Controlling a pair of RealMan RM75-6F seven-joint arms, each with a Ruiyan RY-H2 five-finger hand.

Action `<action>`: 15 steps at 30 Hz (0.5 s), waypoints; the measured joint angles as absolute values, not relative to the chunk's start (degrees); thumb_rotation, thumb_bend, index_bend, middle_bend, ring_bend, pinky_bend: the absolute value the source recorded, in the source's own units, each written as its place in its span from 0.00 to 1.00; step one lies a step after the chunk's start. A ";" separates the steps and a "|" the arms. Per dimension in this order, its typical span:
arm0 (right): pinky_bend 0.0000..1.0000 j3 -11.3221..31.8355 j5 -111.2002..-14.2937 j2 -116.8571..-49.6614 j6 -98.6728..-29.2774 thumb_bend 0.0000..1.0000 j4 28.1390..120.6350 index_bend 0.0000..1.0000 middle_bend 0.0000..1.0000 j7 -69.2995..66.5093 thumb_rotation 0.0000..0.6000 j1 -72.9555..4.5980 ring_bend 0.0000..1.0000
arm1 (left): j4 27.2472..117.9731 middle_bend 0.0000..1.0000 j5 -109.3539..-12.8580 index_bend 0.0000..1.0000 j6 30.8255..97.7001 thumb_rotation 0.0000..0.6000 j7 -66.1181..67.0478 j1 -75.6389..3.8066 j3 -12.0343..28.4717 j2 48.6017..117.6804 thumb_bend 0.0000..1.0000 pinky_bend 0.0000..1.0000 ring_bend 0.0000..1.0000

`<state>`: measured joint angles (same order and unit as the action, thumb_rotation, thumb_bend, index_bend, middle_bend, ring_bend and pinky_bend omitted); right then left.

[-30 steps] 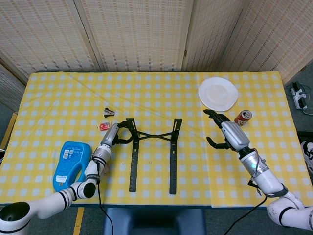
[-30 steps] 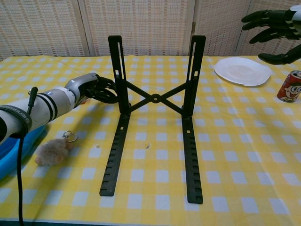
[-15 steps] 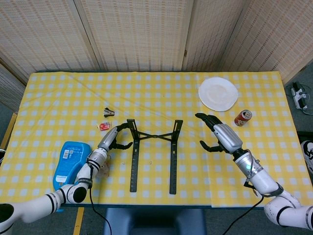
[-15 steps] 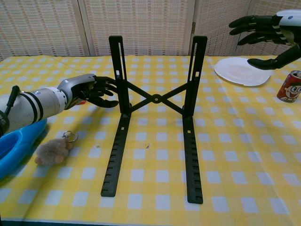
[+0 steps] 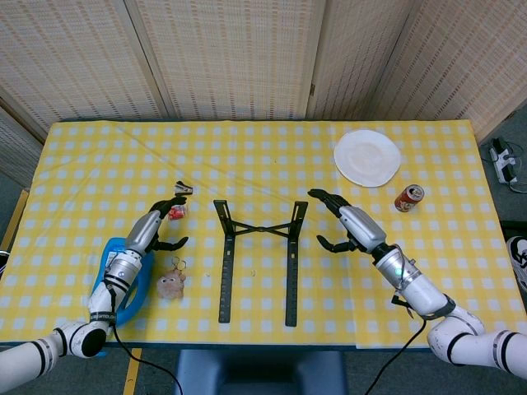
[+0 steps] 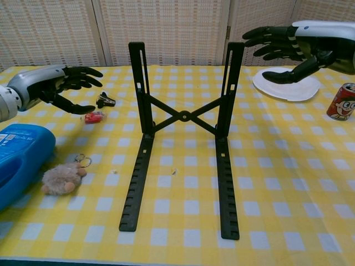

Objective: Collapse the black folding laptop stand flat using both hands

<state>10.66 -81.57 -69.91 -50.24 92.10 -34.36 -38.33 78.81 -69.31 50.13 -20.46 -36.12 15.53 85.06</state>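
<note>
Left hand [image 6: 52, 86] backed off stand [image 6: 183, 119]; right hand [image 6: 288, 44] came nearer; both spread, empty. Approach step: next, grip right upright with right hand & tip it.

- Between your left hand's fingers [image 6: 83, 72] and the laptop stand [image 6: 183, 116], bare worktop [image 6: 288, 183] lies open, but a black clip [image 6: 104, 101] and red scrap [image 6: 94, 117] sit just below them.
- Your right hand's fingers [image 6: 260, 34] hang beside the stand's upright; the plate [image 6: 288, 84] lies behind them.
</note>
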 measured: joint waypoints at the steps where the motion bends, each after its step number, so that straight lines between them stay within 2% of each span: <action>1: 0.00 10.63 -81.86 -70.14 -49.97 0.46 91.79 0.00 0.05 -35.35 1.00 -38.58 0.08 | 79.28 0.19 -69.66 0.16 50.64 1.00 -20.06 -35.70 15.17 84.29 0.33 0.00 0.11; 9: 0.00 8.14 -89.69 -69.86 -49.72 0.46 90.30 0.00 0.05 -45.63 1.00 -40.13 0.08 | 81.31 0.19 -70.86 0.16 52.83 1.00 -19.21 -33.94 13.68 81.27 0.33 0.00 0.12; 15: 0.00 3.48 -97.44 -67.52 -54.20 0.46 90.25 0.00 0.05 -49.83 1.00 -39.77 0.09 | 80.59 0.19 -71.36 0.16 53.13 1.00 -18.98 -33.97 13.14 81.21 0.32 0.00 0.13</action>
